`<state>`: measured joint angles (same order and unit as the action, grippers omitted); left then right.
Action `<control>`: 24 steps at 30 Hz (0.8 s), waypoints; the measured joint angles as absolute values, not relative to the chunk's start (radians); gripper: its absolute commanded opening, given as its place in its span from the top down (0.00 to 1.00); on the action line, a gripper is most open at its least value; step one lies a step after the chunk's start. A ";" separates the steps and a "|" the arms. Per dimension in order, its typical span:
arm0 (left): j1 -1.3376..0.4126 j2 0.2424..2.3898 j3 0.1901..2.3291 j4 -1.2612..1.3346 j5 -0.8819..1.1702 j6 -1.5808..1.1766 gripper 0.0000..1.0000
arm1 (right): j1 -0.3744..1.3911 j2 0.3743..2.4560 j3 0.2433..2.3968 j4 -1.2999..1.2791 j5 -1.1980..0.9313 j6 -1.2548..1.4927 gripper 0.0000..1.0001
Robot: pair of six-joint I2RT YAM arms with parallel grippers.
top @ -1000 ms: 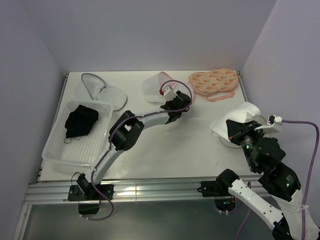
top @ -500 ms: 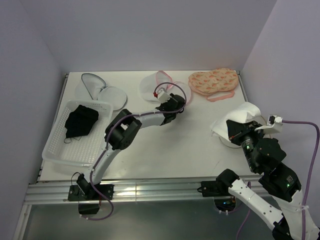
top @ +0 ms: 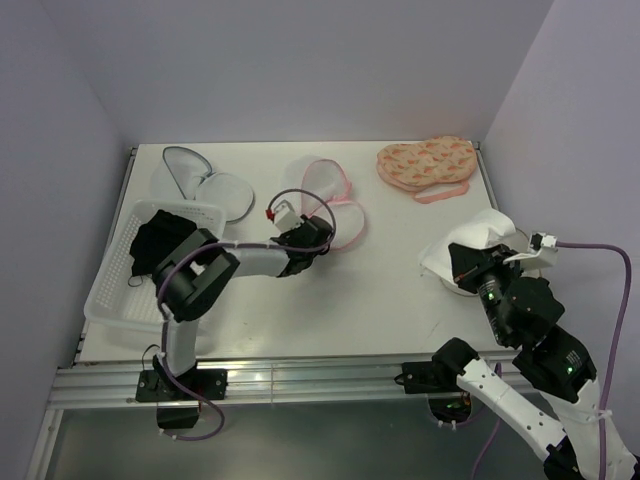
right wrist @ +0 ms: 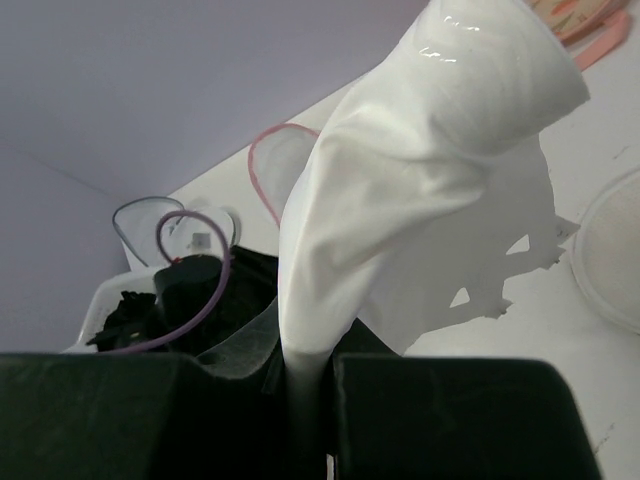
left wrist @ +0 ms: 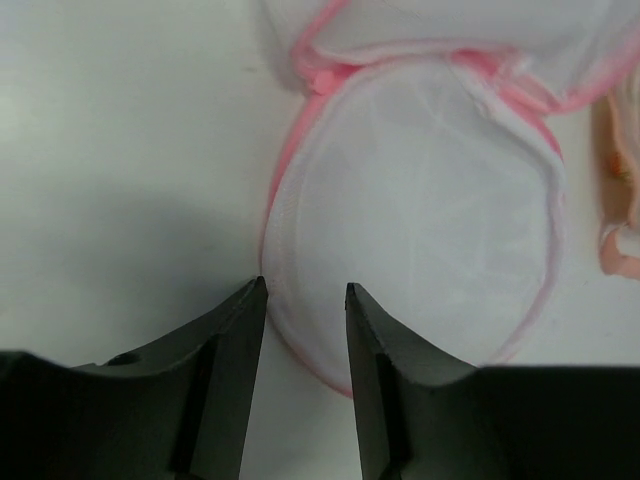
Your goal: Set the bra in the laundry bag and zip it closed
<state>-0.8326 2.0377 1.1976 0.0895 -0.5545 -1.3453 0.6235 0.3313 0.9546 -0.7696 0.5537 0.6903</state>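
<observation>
The laundry bag [top: 332, 200] lies opened out on the table, white mesh with pink trim, its round lower half flat [left wrist: 420, 210]. My left gripper [top: 322, 237] sits at its near rim, part open [left wrist: 303, 290], with the rim and mesh between the fingertips. The black bra [top: 158, 240] lies in the white basket [top: 115, 290] at the left, partly hidden by my left arm's elbow. My right gripper [top: 468, 262] is shut [right wrist: 305, 365] on a white piece of fabric [right wrist: 420, 170] held up at the right.
A white mesh pouch with grey trim [top: 200, 180] lies at the back left. An orange patterned pouch with a pink strap [top: 428, 165] lies at the back right. A round white disc [top: 462, 282] sits under the held fabric.
My left arm has drawn back toward the near left and its jaws have narrowed. The laundry bag now lies nearer and spread flat, still at the gripper's fingertips. The right arm has not moved.
</observation>
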 measured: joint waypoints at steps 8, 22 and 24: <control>-0.771 1.718 0.817 0.043 -0.586 -1.301 0.53 | 0.624 0.332 0.909 -0.745 0.509 0.698 0.98; -0.735 1.360 0.714 -0.160 -0.591 -1.183 0.37 | 0.624 0.386 0.907 -0.697 0.442 0.705 0.98; -0.760 1.283 0.680 -0.204 -0.591 -1.227 0.36 | 0.624 0.387 0.907 -0.693 0.435 0.706 0.98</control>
